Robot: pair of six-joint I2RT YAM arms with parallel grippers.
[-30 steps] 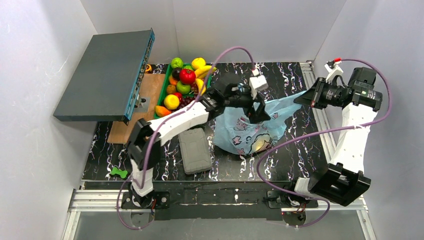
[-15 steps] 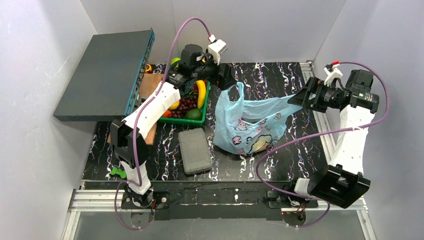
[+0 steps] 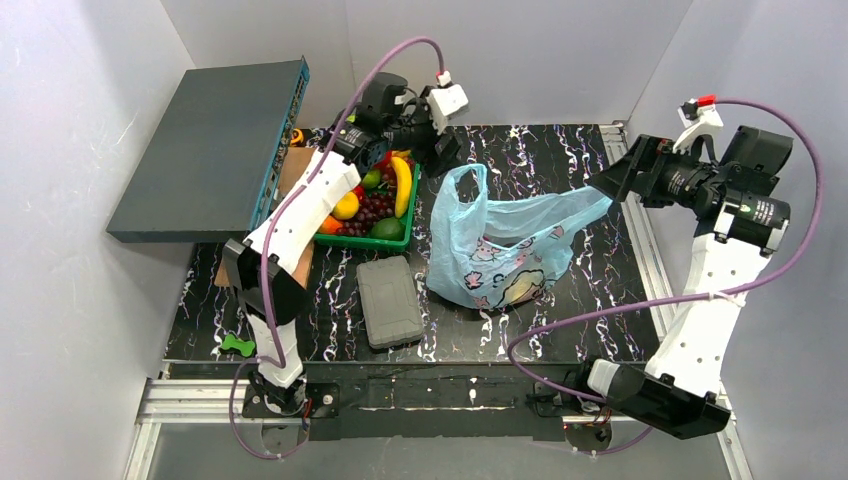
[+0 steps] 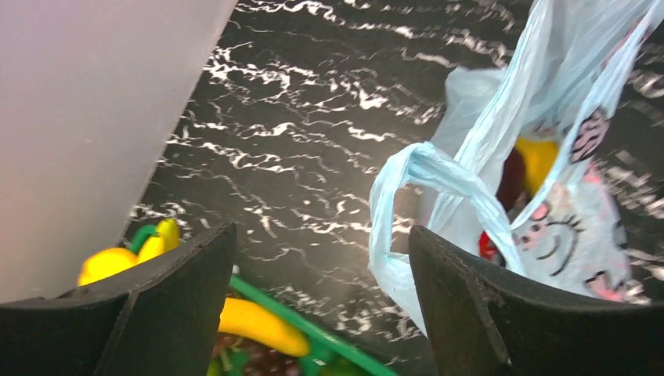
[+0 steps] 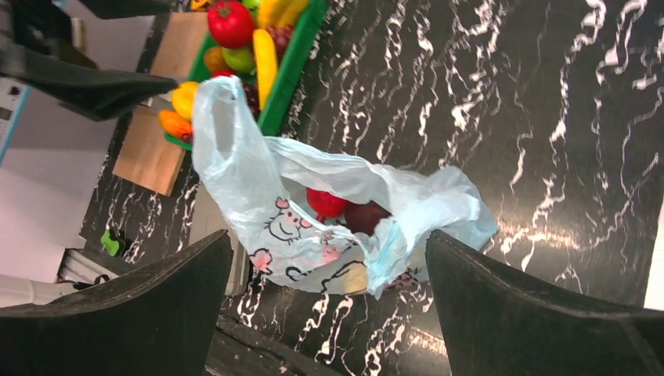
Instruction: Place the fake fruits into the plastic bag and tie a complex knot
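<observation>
The light-blue plastic bag (image 3: 500, 255) lies mid-table with its mouth open; a red apple (image 5: 327, 202), a dark plum (image 5: 366, 215) and a yellow fruit (image 4: 537, 160) show inside. Its left handle loop (image 3: 465, 190) stands up and its right handle (image 3: 585, 205) trails toward my right gripper (image 3: 607, 185), which is open and empty (image 5: 327, 235). More fake fruits fill the green tray (image 3: 352, 238), among them a banana (image 3: 403, 185) and grapes (image 3: 375, 208). My left gripper (image 3: 445, 155) hovers open and empty (image 4: 321, 231) between the tray's far right corner and the bag. No knot is in view.
A grey ribbed case (image 3: 390, 300) lies just left of the bag. A large dark flat box (image 3: 210, 150) overhangs the back left, above a wooden board (image 3: 300, 185). A small green bone-shaped piece (image 3: 237, 345) sits near the front left edge. White walls enclose the table.
My left arm swung from over the bag back to the tray's far right corner. My right gripper opened, let go of the bag's right handle, and its arm lifted.
</observation>
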